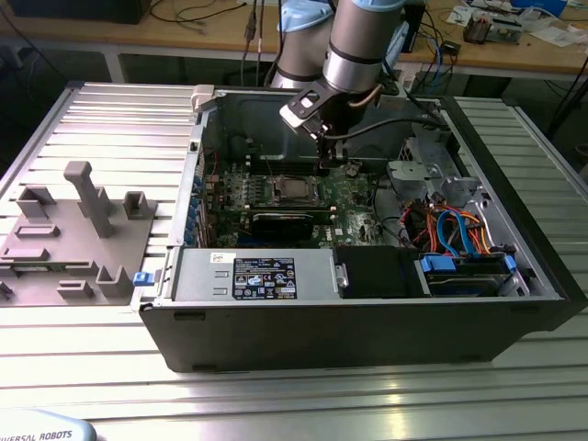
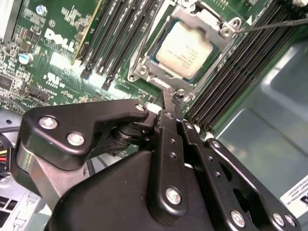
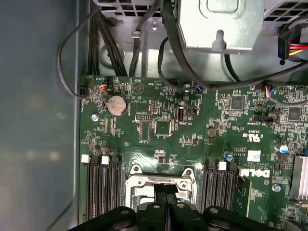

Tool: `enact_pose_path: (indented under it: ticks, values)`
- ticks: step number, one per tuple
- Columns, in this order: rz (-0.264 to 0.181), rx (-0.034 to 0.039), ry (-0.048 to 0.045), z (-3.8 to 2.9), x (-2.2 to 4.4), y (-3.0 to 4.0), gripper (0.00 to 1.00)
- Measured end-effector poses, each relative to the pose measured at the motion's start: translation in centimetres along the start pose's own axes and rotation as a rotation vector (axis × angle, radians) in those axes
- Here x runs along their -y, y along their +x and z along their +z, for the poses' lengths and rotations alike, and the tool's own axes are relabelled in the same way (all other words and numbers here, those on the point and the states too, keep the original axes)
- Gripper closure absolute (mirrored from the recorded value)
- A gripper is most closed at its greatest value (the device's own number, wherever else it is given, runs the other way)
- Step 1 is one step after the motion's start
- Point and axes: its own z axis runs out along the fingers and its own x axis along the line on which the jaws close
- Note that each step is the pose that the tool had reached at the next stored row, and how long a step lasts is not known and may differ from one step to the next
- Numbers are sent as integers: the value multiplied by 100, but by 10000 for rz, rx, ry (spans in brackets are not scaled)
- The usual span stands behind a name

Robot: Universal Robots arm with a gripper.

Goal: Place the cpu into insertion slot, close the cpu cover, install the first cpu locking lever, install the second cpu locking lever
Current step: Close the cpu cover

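While at the cpu cover's [image 2: 204,18] edge, gripper [image 2: 169,101] with fingers [image 2: 168,132] together

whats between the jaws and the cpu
The silver frame edge of the cpu cover, in the second wrist view: the gripper sits beside it, the cpu beyond.

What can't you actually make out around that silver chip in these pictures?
First wrist view: the jaws cover much of the insertion slot.
Second wrist view: the jaws hide the cpu cover's edge nearest them, so any latch there is unseen.
Exterior view: the cpu is too small to tell whether it is locked down.
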Motion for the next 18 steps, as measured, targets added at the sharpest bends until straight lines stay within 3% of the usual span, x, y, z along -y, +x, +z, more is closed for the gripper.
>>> enact_pose_path:
  ticks: [11,14,15,18]
  values:
    - [-18,1,0,132,178,6,89]
    - [-18,1,-11,178,288,15,89]
    - [-20,2,-21,211,360,23,89]
    - [-21,2,-25,275,431,33,89]
